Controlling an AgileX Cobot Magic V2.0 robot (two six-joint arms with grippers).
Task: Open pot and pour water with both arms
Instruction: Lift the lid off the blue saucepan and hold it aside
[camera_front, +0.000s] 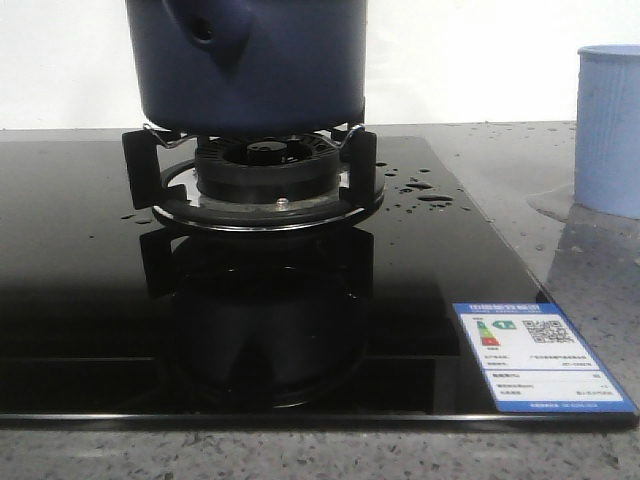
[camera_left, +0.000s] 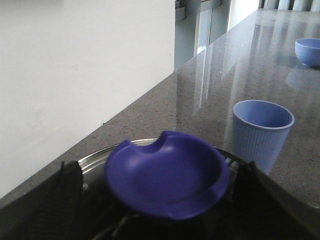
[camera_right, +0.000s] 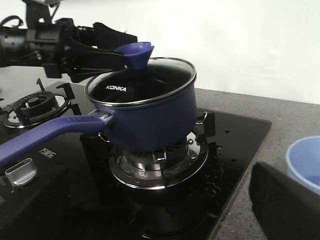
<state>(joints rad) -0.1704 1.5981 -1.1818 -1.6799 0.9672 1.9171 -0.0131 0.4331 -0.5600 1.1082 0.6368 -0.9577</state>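
A dark navy-blue pot (camera_front: 250, 65) sits on the burner (camera_front: 262, 170) of a glossy black cooktop (camera_front: 90, 300) set into a speckled grey desk (camera_front: 590, 250), its glass lid (camera_right: 145, 75) on the rim and its long blue handle (camera_right: 50, 132) reaching out over the glass. The left pincer (camera_right: 117, 50) comes in over the pot from the far side, its black fingers (camera_right: 95, 55) clenched on the lid's blue funnel-shaped knob (camera_right: 137, 53); from the left wrist view that knob (camera_left: 167, 175) fills the foreground between the two dark pads. Of the right pincer only a dark blurred edge (camera_right: 282, 202) shows, and whether it is released or clenched cannot be told. A pale blue ribbed cup (camera_front: 608, 130) stands on the desk to the pot's right, well apart from it, and water droplets (camera_front: 425, 190) bead the glass beside the burner. An energy label (camera_front: 540, 358) marks the cooktop's near right corner.
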